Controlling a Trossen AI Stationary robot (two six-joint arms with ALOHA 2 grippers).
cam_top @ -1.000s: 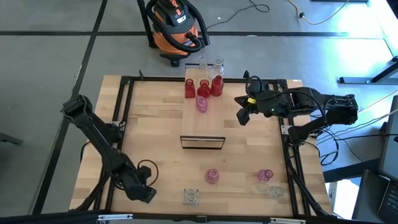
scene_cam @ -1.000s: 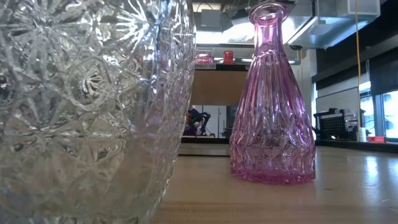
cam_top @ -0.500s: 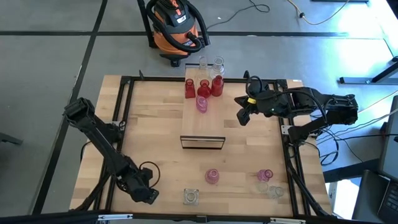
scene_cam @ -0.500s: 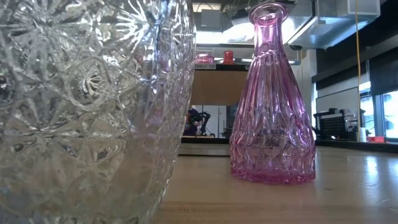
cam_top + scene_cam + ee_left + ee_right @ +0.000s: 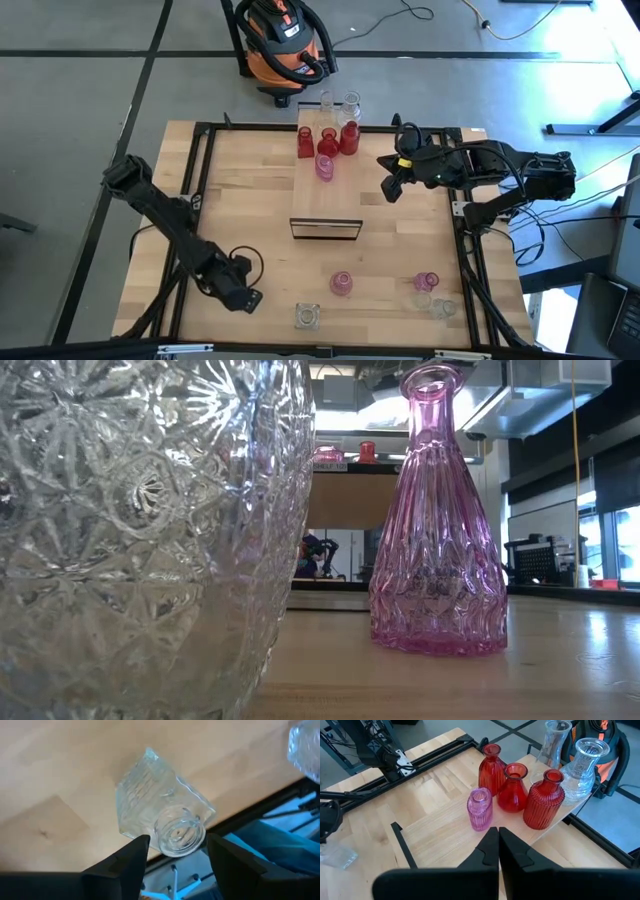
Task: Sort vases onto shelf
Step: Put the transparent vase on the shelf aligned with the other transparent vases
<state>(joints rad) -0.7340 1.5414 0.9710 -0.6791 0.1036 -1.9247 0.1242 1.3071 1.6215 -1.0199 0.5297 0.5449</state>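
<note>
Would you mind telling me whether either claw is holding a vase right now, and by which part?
Neither. The left claw is part open, still short of a clear vase; the right claw is shut, empty.

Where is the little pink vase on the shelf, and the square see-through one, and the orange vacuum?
pink vase (image 5: 480,810), right wrist view, on its ribbed body.
clear square vase (image 5: 150,790), left wrist view, on its flat side.
orange vacuum (image 5: 283,38), high view, on its top.

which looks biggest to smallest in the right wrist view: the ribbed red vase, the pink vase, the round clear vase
1. ribbed red vase
2. round clear vase, about the same; it stands farther from the camera, so the order is unsure
3. pink vase, clearly smallest
</note>
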